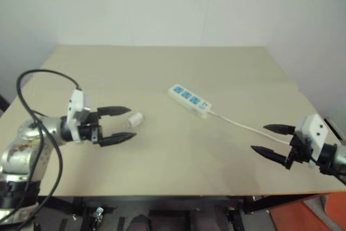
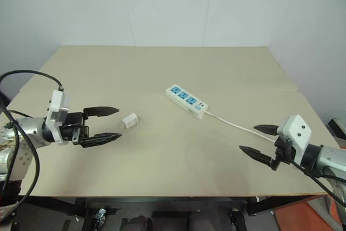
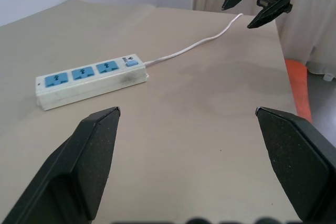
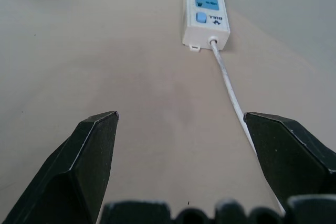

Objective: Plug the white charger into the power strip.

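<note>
- The white charger [image 2: 130, 120] lies loose on the beige surface [image 2: 162, 74], just beyond the fingertips of the left gripper [image 2: 106, 124], whose jaws are spread wide and grasp nothing.
- The power strip [image 2: 186, 100] lies diagonally near the middle of the surface, its three blue socket faces up, well apart from the charger to its right and farther back.
- Its thin white cord [image 2: 238, 124] runs from the switch end toward the near right, passing close to the right gripper [image 2: 259, 142], whose jaws are likewise released and empty.
- Risk: the charger is small and light, so a closing jaw could push it away or tip it rather than trap it.
- Risk: its prong side cannot be made out, so a grasp may leave the prongs turned away from the sockets.
- Risk: the strip lies unheld; pressing a plug in could slide or rotate it unless the right gripper steadies it.
- Risk: the right gripper could snag the cord and drag the strip.
</note>
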